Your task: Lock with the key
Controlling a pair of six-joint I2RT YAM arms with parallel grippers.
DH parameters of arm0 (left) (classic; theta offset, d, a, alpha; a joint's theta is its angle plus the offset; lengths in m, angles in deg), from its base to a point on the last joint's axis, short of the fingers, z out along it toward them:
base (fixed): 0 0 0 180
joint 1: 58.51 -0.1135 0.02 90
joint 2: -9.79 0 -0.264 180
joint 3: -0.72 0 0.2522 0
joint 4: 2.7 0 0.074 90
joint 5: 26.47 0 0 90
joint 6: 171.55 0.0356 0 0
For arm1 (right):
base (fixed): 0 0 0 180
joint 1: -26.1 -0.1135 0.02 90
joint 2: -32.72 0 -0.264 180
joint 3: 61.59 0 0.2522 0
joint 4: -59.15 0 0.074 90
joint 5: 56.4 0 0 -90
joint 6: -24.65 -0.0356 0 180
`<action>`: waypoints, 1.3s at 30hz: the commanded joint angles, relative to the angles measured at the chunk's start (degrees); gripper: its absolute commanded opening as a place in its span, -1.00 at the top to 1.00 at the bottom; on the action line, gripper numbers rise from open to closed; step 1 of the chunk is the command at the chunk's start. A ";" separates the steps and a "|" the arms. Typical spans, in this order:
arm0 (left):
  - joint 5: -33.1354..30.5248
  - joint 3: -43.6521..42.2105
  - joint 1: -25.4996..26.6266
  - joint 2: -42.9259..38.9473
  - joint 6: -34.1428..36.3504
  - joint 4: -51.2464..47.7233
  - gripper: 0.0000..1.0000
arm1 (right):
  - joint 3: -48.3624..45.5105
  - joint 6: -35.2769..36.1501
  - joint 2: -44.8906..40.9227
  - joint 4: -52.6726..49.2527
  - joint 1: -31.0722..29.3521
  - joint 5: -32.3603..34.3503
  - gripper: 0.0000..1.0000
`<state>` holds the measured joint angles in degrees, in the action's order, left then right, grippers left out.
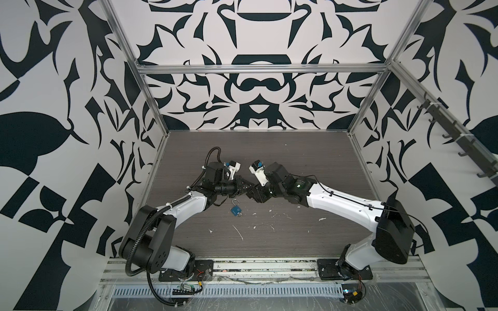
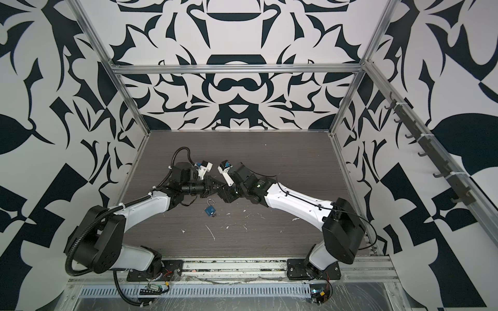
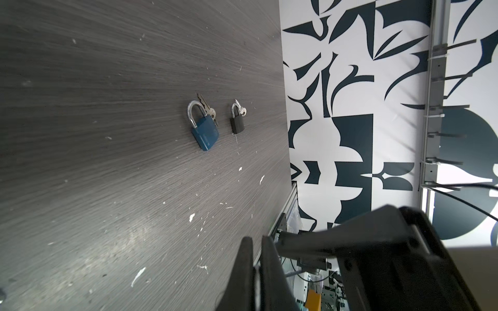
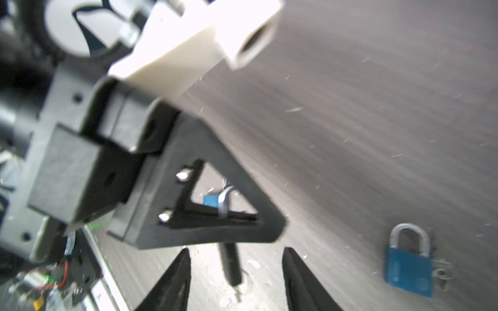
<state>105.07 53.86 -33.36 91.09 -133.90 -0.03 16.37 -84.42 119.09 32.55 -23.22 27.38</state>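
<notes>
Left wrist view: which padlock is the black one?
The small black metal padlock. It is darker and smaller than the blue metal padlock lying beside it.

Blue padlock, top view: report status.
Left gripper shut, right gripper open, tips close together. Blue padlock on table, shackle looks open. Padlock unobstructed.

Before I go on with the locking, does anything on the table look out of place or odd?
White scraps litter the near half of the table, like chipped debris. The blue padlock between the arms lies flat with its shackle swung open and a key at its base. Nothing looks broken.
</notes>
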 commanded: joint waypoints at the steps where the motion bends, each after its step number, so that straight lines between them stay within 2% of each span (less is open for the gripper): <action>1: -2.71 3.59 0.16 -3.07 -1.46 0.63 1.00 | -3.69 -3.62 -5.61 8.20 1.19 0.57 -0.17; 6: -4.81 4.48 0.17 -4.77 -6.21 4.17 1.00 | -10.17 -3.96 -13.51 14.88 2.07 7.60 -0.16; 9: -6.18 4.89 0.09 -5.69 -9.22 5.33 1.00 | -12.92 -3.80 -16.39 16.61 3.70 8.73 -0.13; 13: -7.49 5.96 0.17 -6.89 -12.51 5.31 1.00 | -14.30 -3.81 -19.57 14.87 6.11 6.23 -0.13; 21: -7.35 9.67 0.17 -7.32 -17.05 2.05 1.00 | -16.93 -0.67 -23.17 19.39 6.52 1.56 -0.05; 31: -7.42 6.08 0.13 -7.82 -25.91 12.84 1.00 | -16.14 -0.17 -22.03 22.78 6.58 -4.34 0.15; 35: -5.18 5.98 0.17 -6.60 -29.63 16.62 1.00 | -14.83 0.07 -20.17 24.67 6.55 -6.55 0.16; 39: -4.29 5.86 0.10 -6.85 -30.39 17.40 1.00 | -13.07 0.11 -17.81 26.00 6.59 -8.38 0.16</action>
<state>98.91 60.72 -33.36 84.68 -161.58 12.93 0.20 -84.84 100.66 54.38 -16.53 21.67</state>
